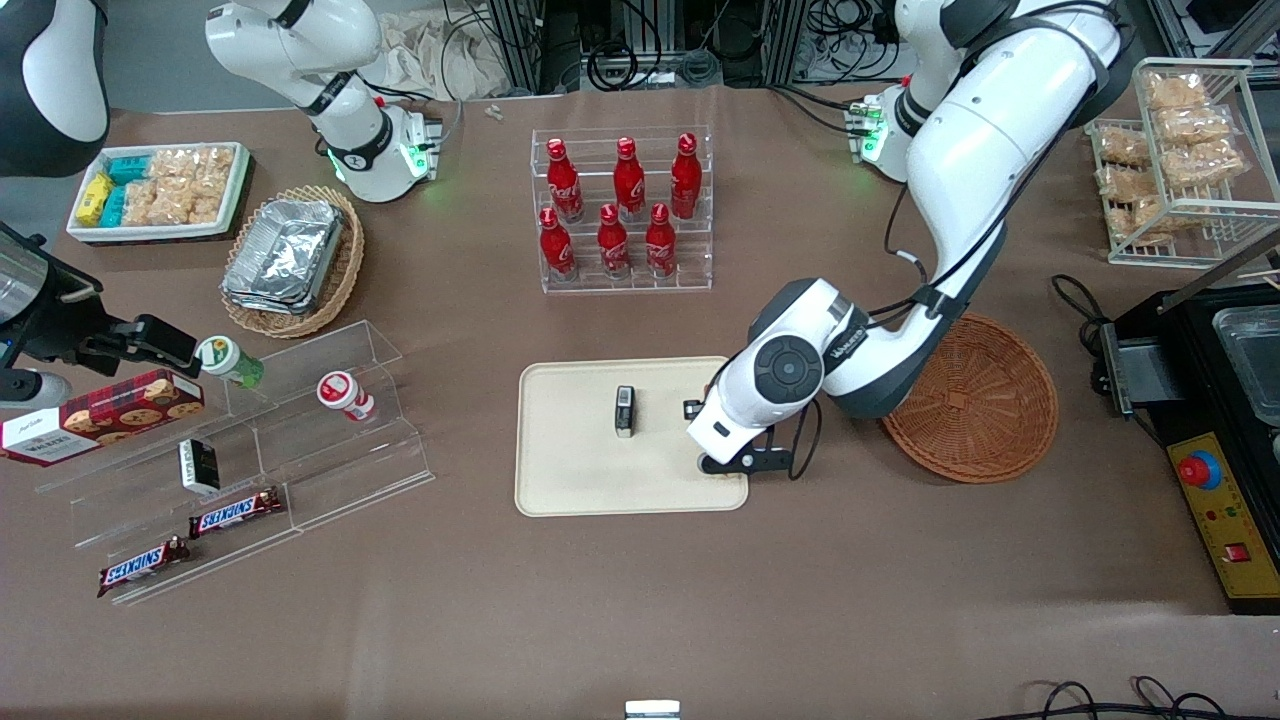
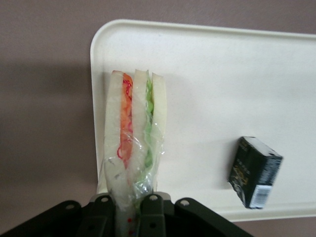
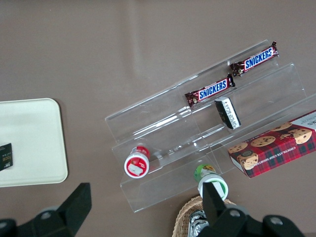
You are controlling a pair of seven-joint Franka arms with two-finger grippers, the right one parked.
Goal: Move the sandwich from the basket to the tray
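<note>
The sandwich [image 2: 133,143], a plastic-wrapped wedge of pale bread with red, orange and green filling, is gripped at its narrow end between my fingers. My left arm's gripper [image 2: 129,207] is shut on it and holds it over the end of the cream tray [image 2: 212,74] closest to the basket. In the front view the gripper [image 1: 715,455] is low over that edge of the tray [image 1: 570,480], and the wrist hides the sandwich. The reddish-brown wicker basket [image 1: 985,400] lies beside the tray toward the working arm's end, with nothing in it.
A small black box [image 1: 625,410] stands mid-tray, also in the left wrist view [image 2: 254,170]. A rack of red bottles [image 1: 625,215] is farther from the front camera. A clear shelf with snacks [image 1: 250,440] lies toward the parked arm's end. A black machine [image 1: 1220,400] stands beside the basket.
</note>
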